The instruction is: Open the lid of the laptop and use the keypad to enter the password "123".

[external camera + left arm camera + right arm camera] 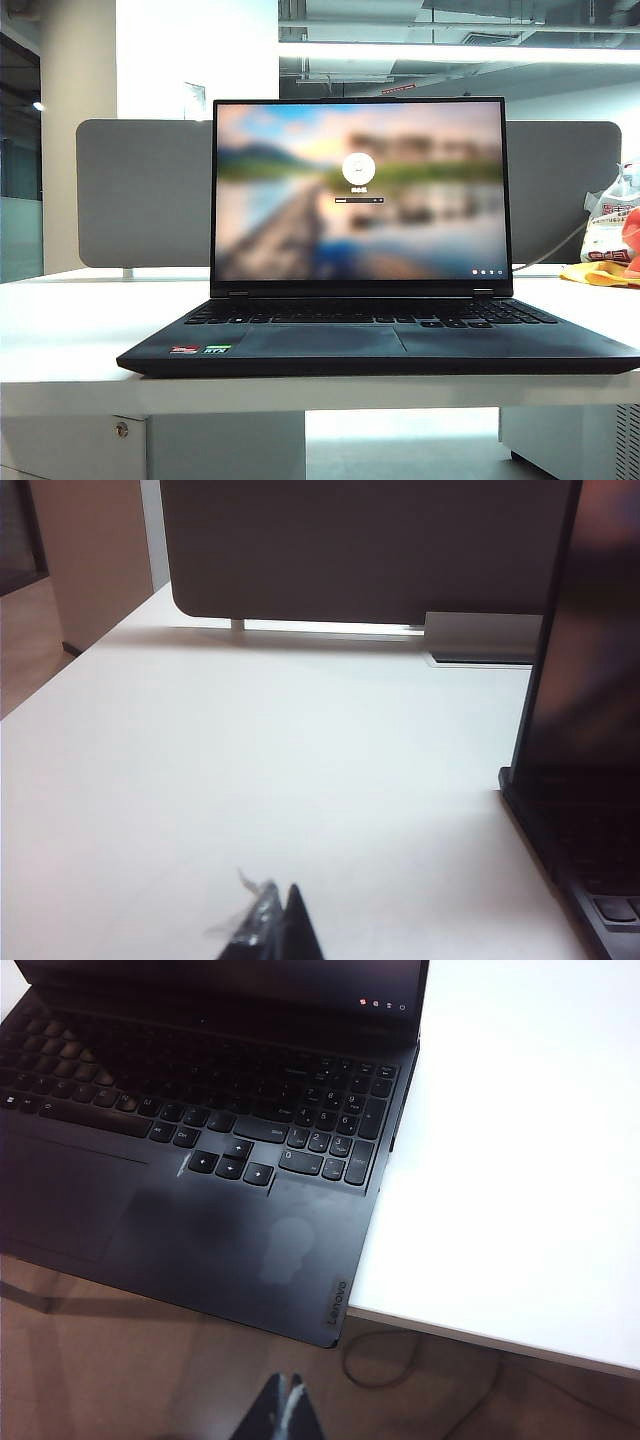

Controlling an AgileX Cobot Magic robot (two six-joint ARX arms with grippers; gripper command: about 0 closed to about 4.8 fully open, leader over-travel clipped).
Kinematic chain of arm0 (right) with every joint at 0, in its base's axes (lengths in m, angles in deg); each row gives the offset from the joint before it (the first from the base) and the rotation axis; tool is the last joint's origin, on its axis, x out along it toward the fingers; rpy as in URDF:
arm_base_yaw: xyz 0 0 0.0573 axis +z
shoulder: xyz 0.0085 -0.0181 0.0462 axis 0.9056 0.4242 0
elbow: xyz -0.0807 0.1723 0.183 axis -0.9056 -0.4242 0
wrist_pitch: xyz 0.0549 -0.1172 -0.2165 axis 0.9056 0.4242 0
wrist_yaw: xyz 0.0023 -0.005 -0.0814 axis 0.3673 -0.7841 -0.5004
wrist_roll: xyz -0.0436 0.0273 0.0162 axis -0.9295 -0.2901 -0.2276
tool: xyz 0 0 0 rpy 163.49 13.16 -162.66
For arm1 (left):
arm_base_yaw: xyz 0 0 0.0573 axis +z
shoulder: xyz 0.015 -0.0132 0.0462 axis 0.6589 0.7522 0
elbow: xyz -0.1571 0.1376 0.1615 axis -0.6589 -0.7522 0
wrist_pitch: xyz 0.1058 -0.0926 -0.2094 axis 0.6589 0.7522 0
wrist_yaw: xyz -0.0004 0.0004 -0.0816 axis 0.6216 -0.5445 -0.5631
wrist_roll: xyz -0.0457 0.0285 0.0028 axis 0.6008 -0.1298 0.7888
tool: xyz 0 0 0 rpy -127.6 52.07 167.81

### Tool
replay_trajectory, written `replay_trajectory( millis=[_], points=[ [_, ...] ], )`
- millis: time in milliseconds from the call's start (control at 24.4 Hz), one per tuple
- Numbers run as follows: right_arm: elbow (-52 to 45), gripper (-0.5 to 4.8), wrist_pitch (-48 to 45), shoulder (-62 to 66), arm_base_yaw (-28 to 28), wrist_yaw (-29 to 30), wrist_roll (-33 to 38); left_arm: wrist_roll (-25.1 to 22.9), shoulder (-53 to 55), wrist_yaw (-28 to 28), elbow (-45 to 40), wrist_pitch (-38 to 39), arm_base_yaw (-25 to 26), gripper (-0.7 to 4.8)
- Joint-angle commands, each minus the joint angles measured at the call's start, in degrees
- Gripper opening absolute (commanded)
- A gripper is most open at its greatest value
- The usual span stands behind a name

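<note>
The black laptop sits open on the white table, its front edge over the table's edge. Its lid stands upright and the screen shows a blurred landscape with a login field. The keypad spans the deck; in the right wrist view the keypad lies ahead with its number block near the deck's corner. My right gripper is shut and empty, hovering off the table in front of the laptop's corner. My left gripper is shut, empty, over bare table beside the laptop. Neither gripper shows in the exterior view.
A grey desk divider stands behind the laptop. A white bag and an orange-yellow thing lie at the far right of the table. A cable loops on the brown floor below the table edge.
</note>
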Motion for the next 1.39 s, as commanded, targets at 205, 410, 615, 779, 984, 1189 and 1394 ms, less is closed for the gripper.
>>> replay_trajectory(
  millis=[205, 410, 615, 779, 984, 1189, 1394],
  points=[
    [0.2, -0.05, -0.6, 0.0, 0.0, 0.1, 0.1, -0.1, 0.0, -0.3, 0.0, -0.3, 0.0, -0.05],
    [0.2, -0.05, -0.6, 0.0, 0.0, 0.1, 0.1, -0.1, 0.0, -0.3, 0.0, -0.3, 0.0, -0.05],
    [-0.9, -0.05, -4.3, -2.3, -1.2, -2.0, -5.0, -0.1, 0.0, -0.3, 0.0, -0.3, 0.0, -0.05],
    [-6.7, -0.05, -18.2, -7.9, -4.4, -2.2, -5.0, -0.1, 0.0, -0.3, 0.0, -0.3, 0.0, -0.05],
    [-20.1, -0.05, -38.1, -19.5, -9.1, -2.0, -4.9, -0.1, 0.0, -0.3, 0.0, -0.3, 0.0, -0.05],
    [-33.0, -0.05, -44.5, -29.8, -14.2, -2.0, -3.9, -0.1, 0.0, -0.3, 0.0, -0.3, 0.0, -0.05],
    [-36.8, -0.05, -44.4, -32.7, -15.4, -2.0, -4.2, -0.1, 0.0, -0.3, 0.0, -0.3, 0.0, -0.05]
  ],
)
